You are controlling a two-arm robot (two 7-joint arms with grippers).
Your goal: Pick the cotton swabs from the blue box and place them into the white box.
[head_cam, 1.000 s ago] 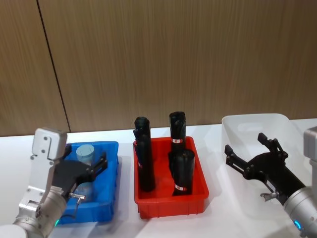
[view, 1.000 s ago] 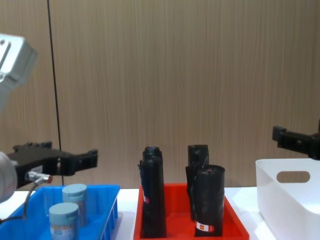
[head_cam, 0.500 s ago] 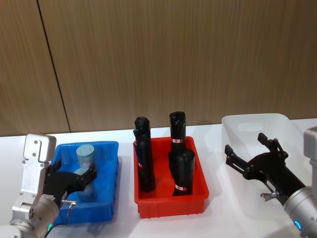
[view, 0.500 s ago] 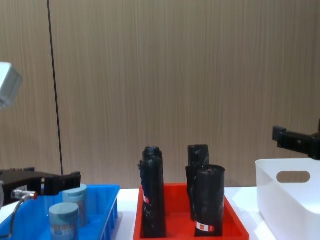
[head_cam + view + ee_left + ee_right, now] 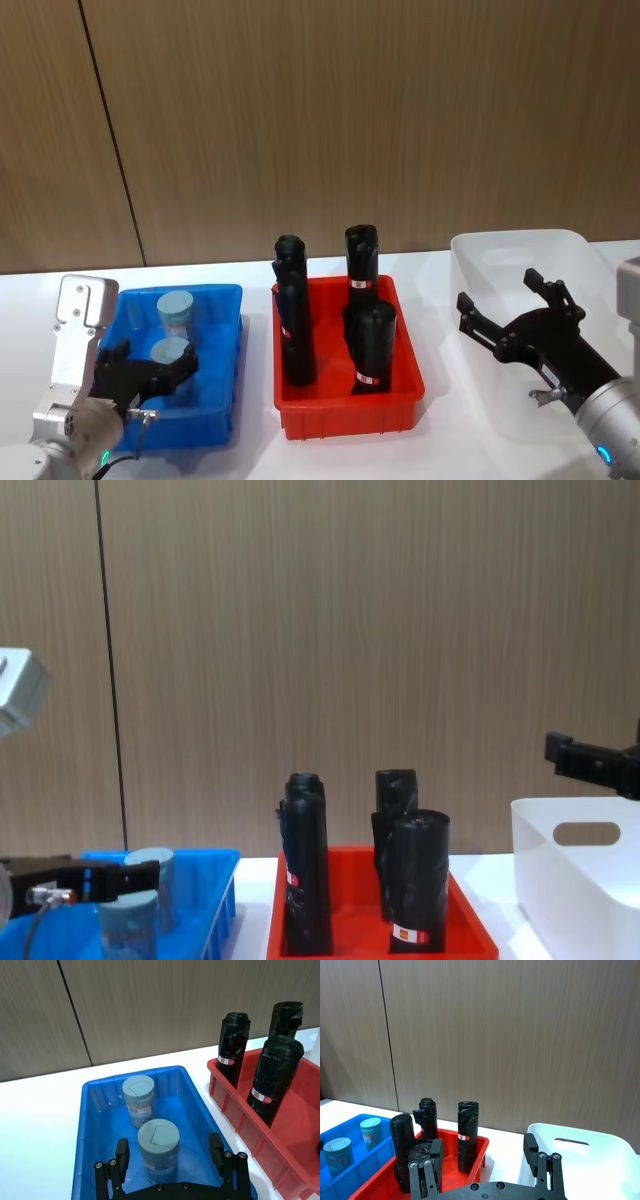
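In the blue box (image 5: 92,1125), the nearer cotton swabs jar (image 5: 158,1136) stands upright between the left hand's (image 5: 169,1142) spread fingers. The right hand (image 5: 482,1146), fingers also apart, hovers by the white box (image 5: 580,1160).

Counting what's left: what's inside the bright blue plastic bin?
Two clear jars with grey-blue lids: the nearer jar flanked by the open left gripper, the farther jar behind it. The gripper covers some floor of the blue bin.

Grey-blue-lidded cotton swabs (image 5: 176,306); bright blue box (image 5: 226,385); white box (image 5: 512,241); red bin (image 5: 350,413); black rolls (image 5: 293,322)
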